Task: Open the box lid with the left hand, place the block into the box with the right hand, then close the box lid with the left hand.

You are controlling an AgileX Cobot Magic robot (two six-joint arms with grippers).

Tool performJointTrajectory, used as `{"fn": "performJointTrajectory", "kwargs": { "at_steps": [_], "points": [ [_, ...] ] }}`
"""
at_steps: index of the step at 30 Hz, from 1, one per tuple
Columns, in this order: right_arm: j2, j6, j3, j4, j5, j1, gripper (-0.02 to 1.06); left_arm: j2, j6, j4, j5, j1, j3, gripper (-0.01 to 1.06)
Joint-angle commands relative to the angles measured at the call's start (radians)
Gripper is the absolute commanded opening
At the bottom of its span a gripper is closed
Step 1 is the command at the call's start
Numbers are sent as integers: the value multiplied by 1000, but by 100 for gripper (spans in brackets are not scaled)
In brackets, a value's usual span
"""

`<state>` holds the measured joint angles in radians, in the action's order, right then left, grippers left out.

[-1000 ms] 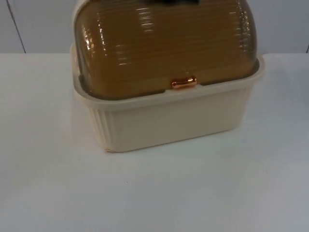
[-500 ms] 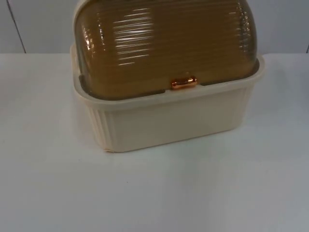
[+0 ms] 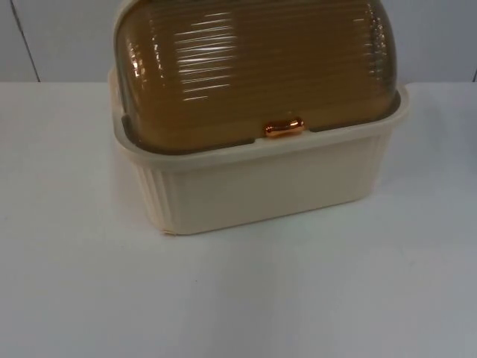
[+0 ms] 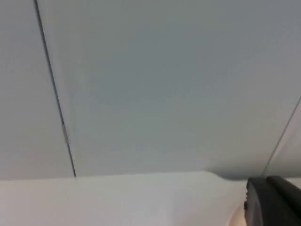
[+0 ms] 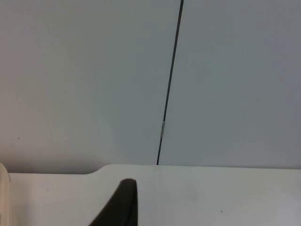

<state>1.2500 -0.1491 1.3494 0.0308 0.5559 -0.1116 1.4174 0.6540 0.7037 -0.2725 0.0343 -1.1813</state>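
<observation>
White table top [image 3: 74, 298] meets grey partition wall [image 3: 59, 37]. Cream box [image 3: 261, 186], amber ribbed lid [image 3: 253, 67] closed, contents hidden. Left gripper [image 4: 270, 202], right gripper [image 5: 120, 205] face wall; left shut, right finger state can't tell.

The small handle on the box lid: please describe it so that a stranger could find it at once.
On the white table stands a cream ribbed box with a domed, amber see-through lid, shut. At the middle of the lid's front edge, just above the cream rim, sits the handle: a small, shiny copper-coloured knob, the only metallic-looking part.
</observation>
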Motion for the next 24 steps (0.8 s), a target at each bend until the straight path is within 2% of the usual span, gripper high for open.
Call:
{"fn": "performJointTrajectory", "kwargs": {
  "at_steps": [1, 2, 3, 5, 6, 7, 8, 9, 19, 24],
  "points": [
    [-10, 3, 5, -2, 4, -4, 105, 10, -9, -24, -38, 0, 1, 5],
    [-10, 3, 5, -2, 4, -4, 105, 10, -9, -24, -38, 0, 1, 5],
    [-10, 3, 5, -2, 4, -4, 105, 12, -9, -35, -51, 0, 1, 14],
    [-10, 3, 5, -2, 4, -4, 105, 12, -9, -31, -51, 0, 1, 48],
    [-10, 3, 5, -2, 4, -4, 105, 12, -11, -12, -43, 0, 1, 74],
    [-10, 3, 5, -2, 4, -4, 105, 12, -11, -12, -43, 0, 1, 74],
    [-10, 3, 5, -2, 4, -4, 105, 12, -13, 4, -32, 0, 1, 95],
    [-10, 3, 5, 0, 6, -4, 105, 9, -16, 9, -34, 0, 1, 104],
    [-10, 12, 5, -2, 14, -4, 105, -35, -16, 48, 3, 0, 0, 103],
    [-21, 12, 5, 0, 11, -4, 105, -59, -16, 17, -19, 2, 0, 103]
  ]
}}
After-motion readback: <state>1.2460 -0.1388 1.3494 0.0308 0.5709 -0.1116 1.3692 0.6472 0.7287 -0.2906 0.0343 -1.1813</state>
